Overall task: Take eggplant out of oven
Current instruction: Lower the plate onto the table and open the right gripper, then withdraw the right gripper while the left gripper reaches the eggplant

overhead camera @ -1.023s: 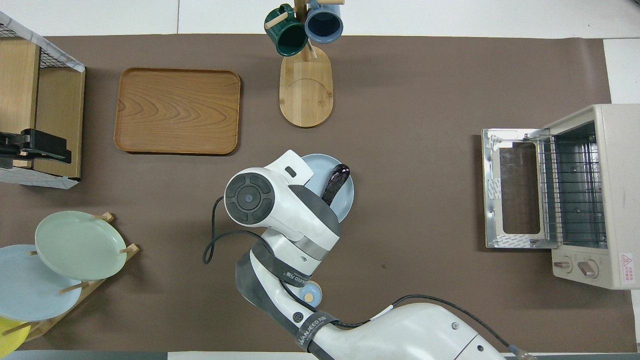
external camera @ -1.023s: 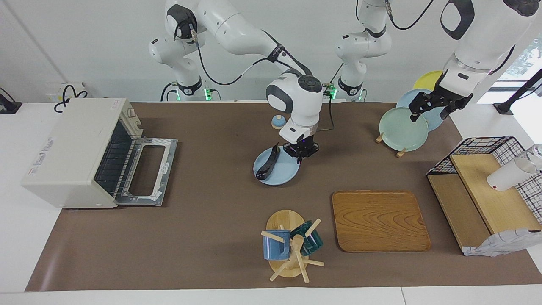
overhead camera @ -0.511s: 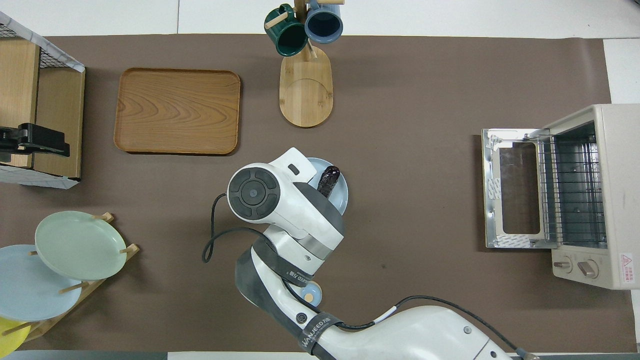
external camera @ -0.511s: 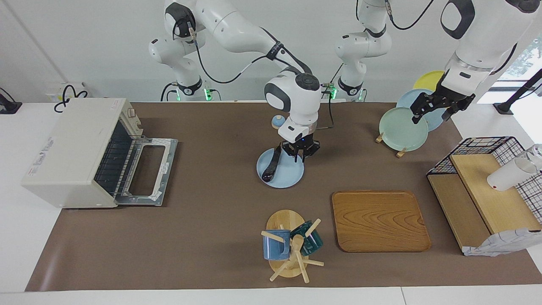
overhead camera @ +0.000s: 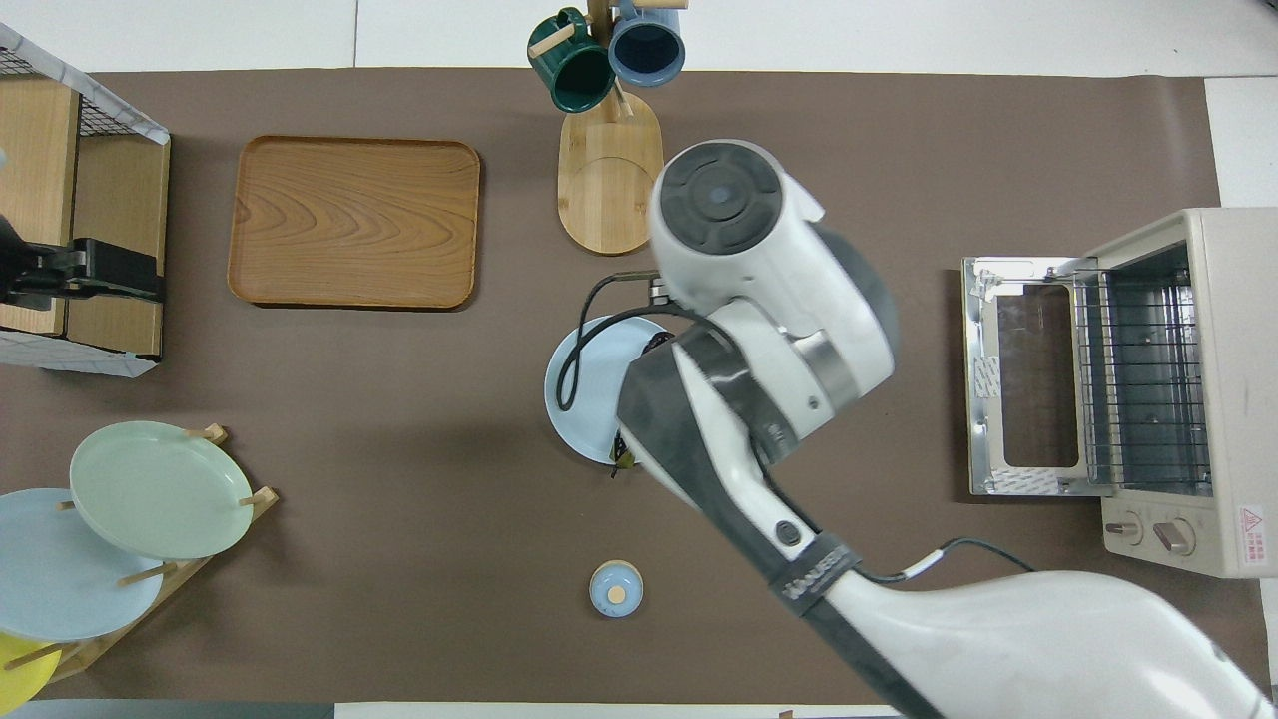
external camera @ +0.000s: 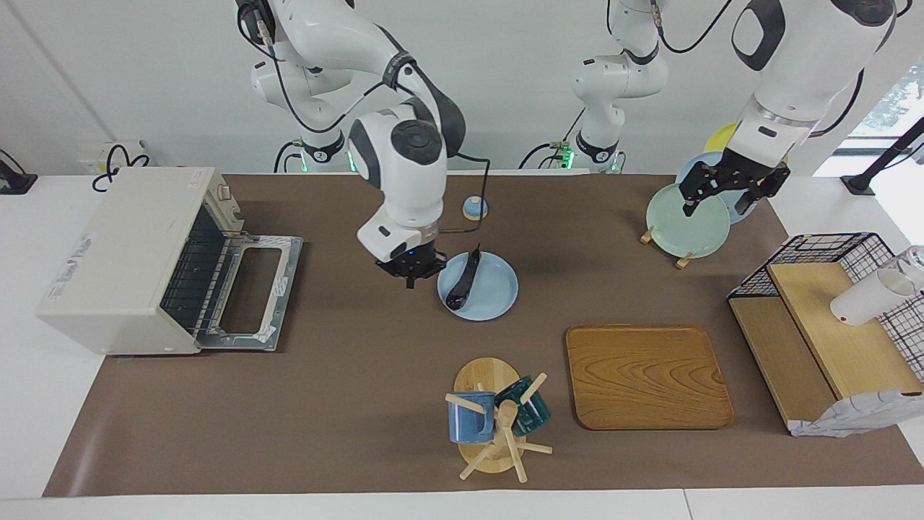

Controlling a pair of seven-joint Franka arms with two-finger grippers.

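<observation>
The eggplant [external camera: 464, 278] lies on a light blue plate [external camera: 498, 289] in the middle of the table, free of both grippers. In the overhead view the right arm hides most of it, and only part of the plate [overhead camera: 584, 399] shows. The cream-white oven [external camera: 123, 253] stands at the right arm's end of the table with its glass door [external camera: 253, 292] folded down flat; its wire rack looks bare. My right gripper [external camera: 411, 278] hangs low just beside the plate, on the oven's side, holding nothing. My left gripper [external camera: 725, 198] is open over the left arm's end of the table.
A wooden tray [external camera: 646, 375] and a mug tree with two mugs [external camera: 494, 419] stand farther from the robots than the plate. A plate rack [external camera: 686, 220], a black wire basket with wooden boards [external camera: 830, 289] and a white cup [external camera: 866, 296] are at the left arm's end. A small blue lid [external camera: 474, 208] lies nearer to the robots.
My right gripper has left the eggplant on the plate and swung off it toward the oven's end of the table. The left gripper has shifted slightly.
</observation>
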